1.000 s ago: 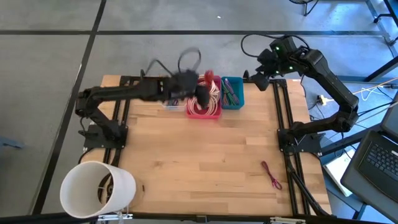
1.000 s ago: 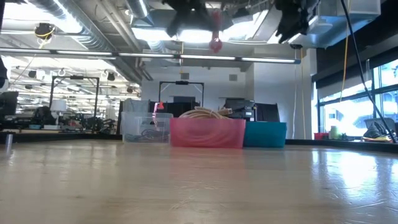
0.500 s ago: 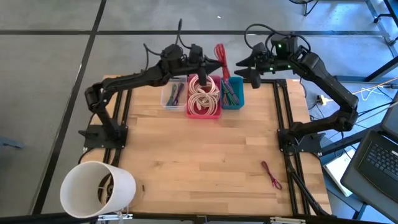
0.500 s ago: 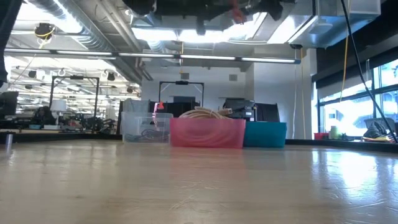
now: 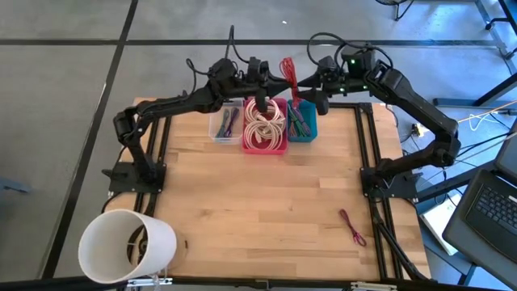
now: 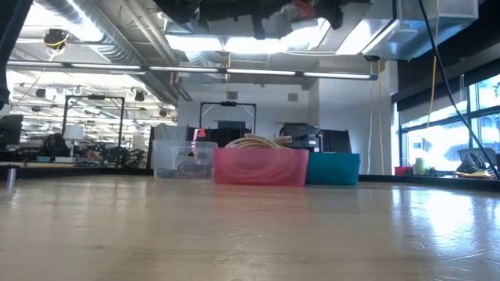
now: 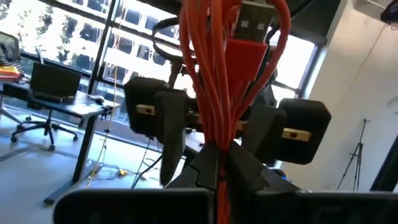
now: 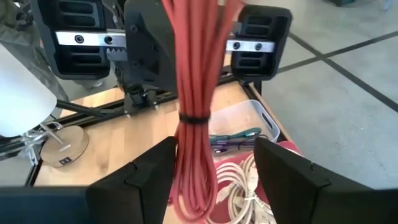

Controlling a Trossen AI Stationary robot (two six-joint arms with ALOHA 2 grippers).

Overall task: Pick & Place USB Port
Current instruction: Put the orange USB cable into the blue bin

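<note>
A red USB cable bundle (image 5: 287, 74), bound by a black tie (image 8: 189, 118), hangs high above the pink bin (image 5: 246, 145) and teal bin (image 5: 312, 133) at the table's far edge. Its USB plug (image 7: 252, 23) points up. My left gripper (image 5: 277, 82) is shut on it. My right gripper (image 5: 313, 84) faces it from the table's right, open, with a finger (image 8: 152, 177) on either side of the bundle's lower part; whether one touches it, I cannot tell. In the low view both grippers and the cable (image 6: 301, 9) show only at the upper edge. My left gripper pinches the bundle's strands (image 7: 219, 146) between its two fingers, below the plug. The fingers come about level from the table's left and lie across the bundle. The bundle stands roughly upright, plug end up, its looped end (image 8: 194, 202) hanging free, clear of the bins.
A clear bin (image 5: 215, 129) with cables stands left of the pink bin, which holds coiled white cables (image 5: 265, 121). Another red cable (image 5: 352, 226) lies near the table's right front. A white cup-shaped object (image 5: 125, 244) stands at the near left corner.
My left gripper has risen higher above the pink bin with the red bundle and tipped from slanting down to about level. My right gripper has gone toward the table's left, up to the bundle, tipping closer to level.
</note>
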